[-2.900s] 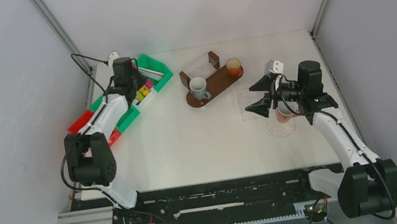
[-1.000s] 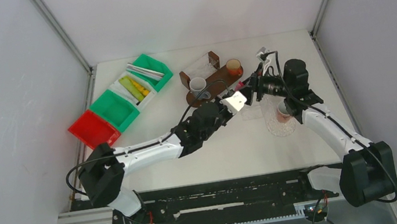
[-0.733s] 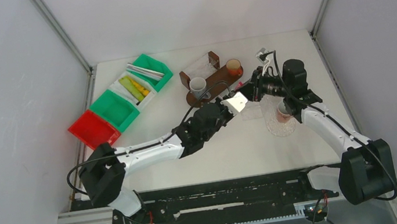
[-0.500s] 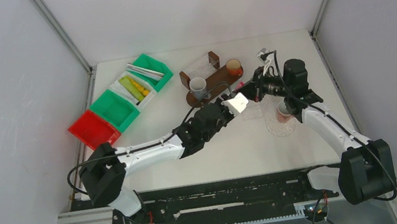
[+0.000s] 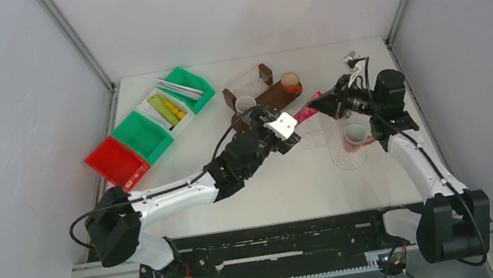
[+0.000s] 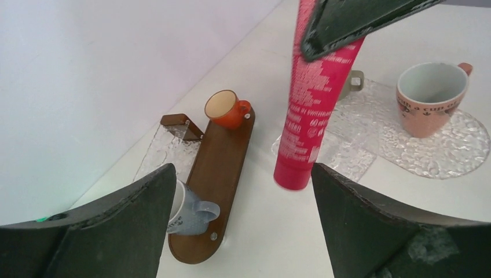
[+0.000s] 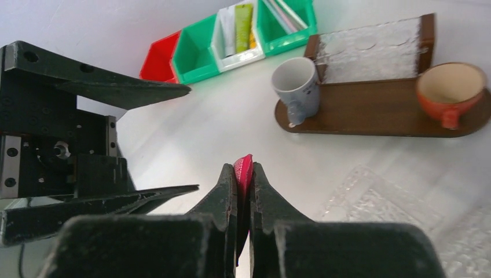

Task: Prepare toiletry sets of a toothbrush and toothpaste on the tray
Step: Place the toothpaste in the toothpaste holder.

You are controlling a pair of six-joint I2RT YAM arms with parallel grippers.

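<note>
Top external: The pink tube (image 5: 307,111) is held off the counter (image 5: 237,198), between the two claws. The right claw (image 5: 322,105) is clamped on the tube's middle. The left claw (image 5: 288,129) stands wide at the tube's free end, gripping nothing. The long axis runs near-left to far-right, with the free end pointing at the left claw. The pink mug (image 5: 355,137) sits on the glass tray (image 5: 346,161), just near-right of the right claw, so the right arm is judged the nearer by far.

Left wrist: The tube is seen running almost straight down the picture, its middle pinched under a dark finger of the right claw. Its round lower end hangs free, between the spread left fingers (image 6: 116,231) and apart from both. The pink mug stands upright, mouth open, to the right of the tube. The wooden tray (image 6: 223,168) lies left of it, carrying the grey mug (image 6: 188,208) and the orange cup (image 6: 223,109).

Right wrist: Only a thin pink edge is seen between the closed pads. The pink mug is out of this view. The coming move is judged to turn on handing the tube over to the left claw.
</note>
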